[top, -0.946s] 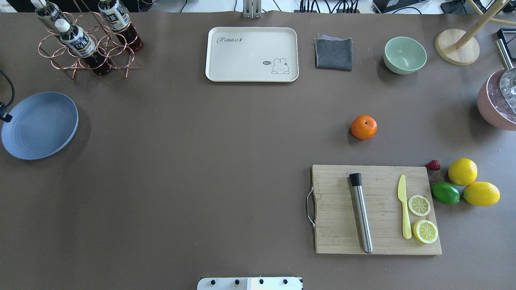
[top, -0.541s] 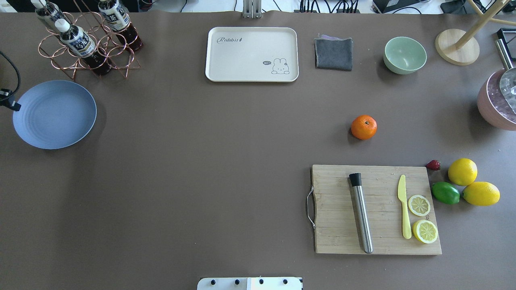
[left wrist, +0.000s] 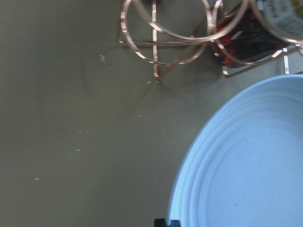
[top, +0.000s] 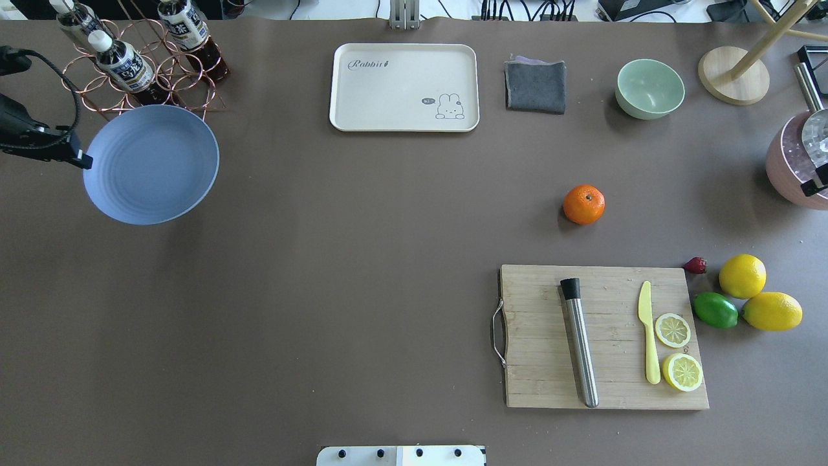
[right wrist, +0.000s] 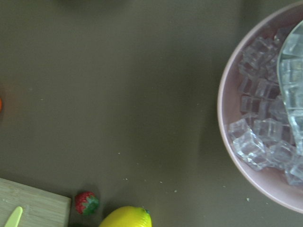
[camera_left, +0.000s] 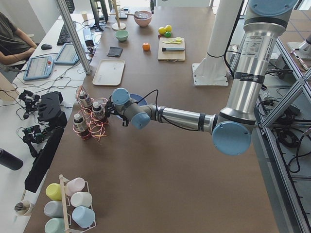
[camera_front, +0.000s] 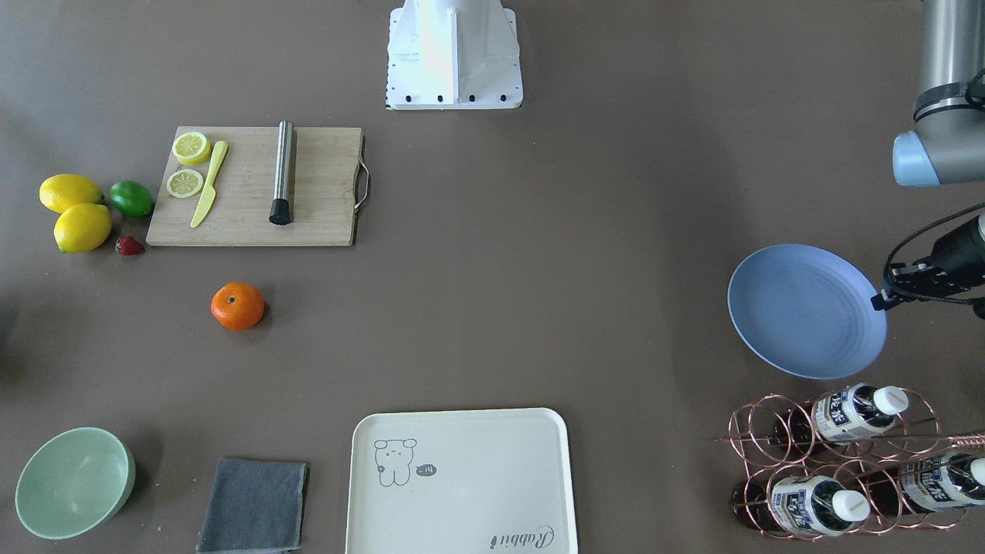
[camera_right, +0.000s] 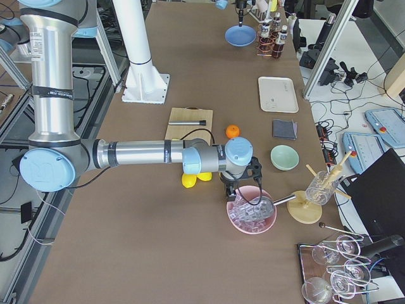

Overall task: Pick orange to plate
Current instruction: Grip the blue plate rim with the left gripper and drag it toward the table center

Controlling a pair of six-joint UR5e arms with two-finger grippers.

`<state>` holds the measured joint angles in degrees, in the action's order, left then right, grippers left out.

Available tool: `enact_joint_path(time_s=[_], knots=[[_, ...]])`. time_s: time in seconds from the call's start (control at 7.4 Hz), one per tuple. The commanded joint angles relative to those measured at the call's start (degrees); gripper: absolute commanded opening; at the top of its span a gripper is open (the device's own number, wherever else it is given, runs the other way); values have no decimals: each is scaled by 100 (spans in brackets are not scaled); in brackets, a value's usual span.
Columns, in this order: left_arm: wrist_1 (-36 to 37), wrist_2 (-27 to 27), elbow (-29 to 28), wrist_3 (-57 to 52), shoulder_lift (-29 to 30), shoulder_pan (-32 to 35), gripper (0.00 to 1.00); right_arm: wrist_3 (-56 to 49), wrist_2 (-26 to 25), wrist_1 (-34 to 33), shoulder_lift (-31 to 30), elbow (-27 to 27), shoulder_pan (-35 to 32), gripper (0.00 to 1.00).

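Space around the orange is pretty generous. It sits by itself on the table, right of the middle, with nothing touching it. The closest thing is the cutting board, which lies on the near side of the fruit, with a strip of brown table between its far edge and the orange. A strawberry, two lemons and a lime bunch up just off the board's right edge. Along the far edge of the table there's a cream tray, a folded grey cloth and a green bowl, all well apart from the orange.

The plate is way over on the left side, and it looks lifted off the table. The left gripper pinches its left rim and carries it. In the overhead view the plate's far edge overlaps the copper bottle rack. The front view shows it just beside the rack, not touching. A wide stretch of brown table runs from the plate's right edge across to the orange.

The right gripper only pokes in at the right edge, over the rim of a pink bowl full of ice cubes, well to the right of the orange. Its fingers are spread.
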<state>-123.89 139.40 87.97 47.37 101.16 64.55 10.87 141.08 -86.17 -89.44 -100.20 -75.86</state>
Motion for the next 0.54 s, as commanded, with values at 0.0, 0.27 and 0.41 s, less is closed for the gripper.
enact_joint_path(time_s=[0.0,0.27,0.41], knots=[[5,-611,684,1348,315,-1001,0,636,-62,65,644,-88,789,100],[49,-1508,651,2377,982,-2100,0,1107,-228,74,1014,-35,1116,100],[49,-1817,703,2669,1098,-2305,0,1720,-552,74,1321,-34,1526,100]])
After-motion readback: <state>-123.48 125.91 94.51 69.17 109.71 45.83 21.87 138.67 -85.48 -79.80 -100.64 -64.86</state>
